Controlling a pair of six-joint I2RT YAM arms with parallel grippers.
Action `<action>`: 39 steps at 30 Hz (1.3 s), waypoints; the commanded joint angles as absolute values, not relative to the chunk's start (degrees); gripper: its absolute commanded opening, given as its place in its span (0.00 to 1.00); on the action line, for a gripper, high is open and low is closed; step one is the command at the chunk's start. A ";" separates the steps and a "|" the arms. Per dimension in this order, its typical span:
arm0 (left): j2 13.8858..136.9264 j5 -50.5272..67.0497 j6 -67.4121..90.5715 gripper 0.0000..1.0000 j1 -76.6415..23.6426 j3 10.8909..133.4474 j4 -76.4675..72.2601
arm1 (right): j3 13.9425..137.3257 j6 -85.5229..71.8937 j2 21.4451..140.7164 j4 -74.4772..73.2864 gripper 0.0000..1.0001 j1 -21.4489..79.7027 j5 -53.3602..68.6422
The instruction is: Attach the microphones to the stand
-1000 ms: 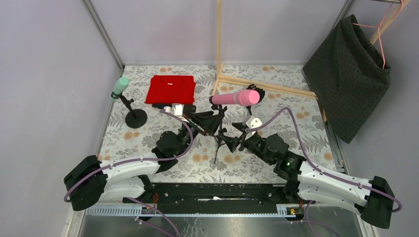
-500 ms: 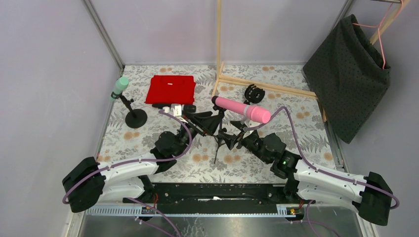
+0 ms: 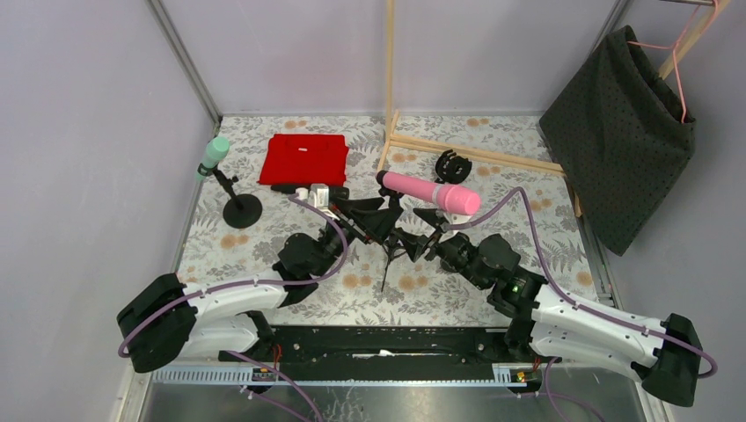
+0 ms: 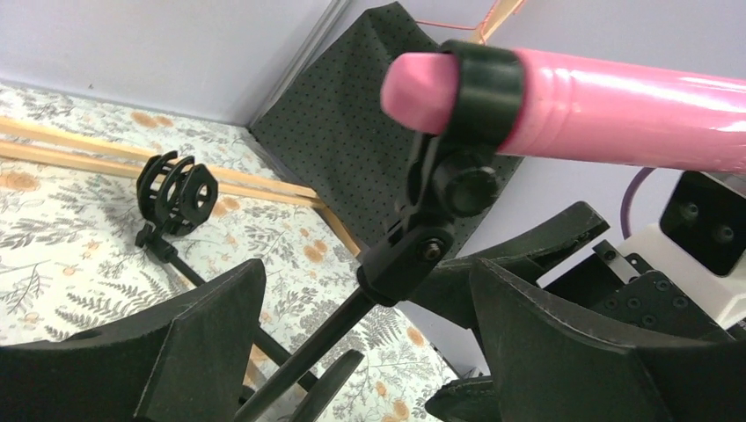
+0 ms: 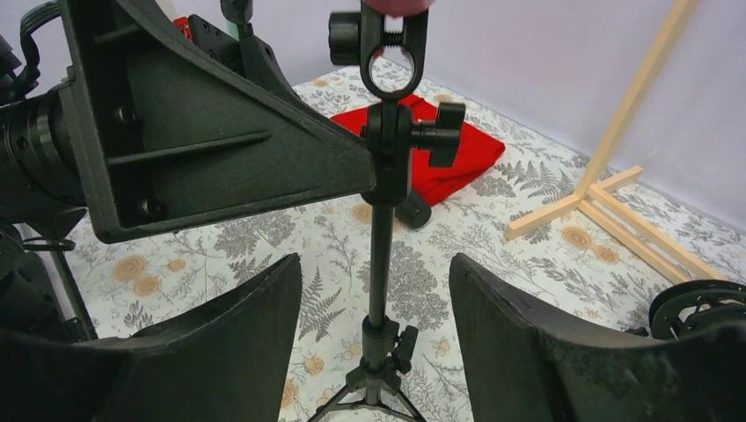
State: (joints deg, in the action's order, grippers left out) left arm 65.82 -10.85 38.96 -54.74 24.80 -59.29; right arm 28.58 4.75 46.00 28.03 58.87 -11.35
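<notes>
- Three microphones seen: mint mic (image 3: pixel 212 154), pink mic (image 3: pixel 429 191), black mic.
- Three stands: round-base stand (image 3: pixel 239 209), tripod (image 5: pixel 388 149), clip stand (image 3: pixel 452 165).
- One red cloth (image 3: pixel 303 158).
- One dark cloth (image 3: pixel 620 132).
- One wooden frame (image 3: pixel 475 151).
- Two end effectors: left end effector (image 4: pixel 365 272), right end effector (image 5: pixel 376 268).

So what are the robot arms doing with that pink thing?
They are putting microphones on stands. The slim pink microphone sits in the black ring clip on top of the thin black tripod stand. The left hand and right hand are both open, one on each side of that stand, gripping nothing. The mint green microphone is on a black round-based stand at the left.
</notes>
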 commanded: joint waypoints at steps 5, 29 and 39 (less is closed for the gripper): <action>65.83 -9.74 35.28 0.90 -54.38 29.25 -64.63 | 33.67 6.10 44.04 26.87 0.67 58.89 -11.73; 69.43 -16.06 43.86 0.44 -52.68 29.52 -67.18 | 39.89 6.34 42.30 19.34 0.53 58.85 -12.41; 69.74 -17.91 53.54 0.25 -52.67 29.76 -64.83 | 40.03 5.12 41.66 18.60 0.54 58.89 -12.29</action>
State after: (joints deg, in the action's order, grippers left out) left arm 69.45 -15.88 47.75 -53.04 29.21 -64.40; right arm 37.45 5.87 42.30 18.24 58.87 -11.40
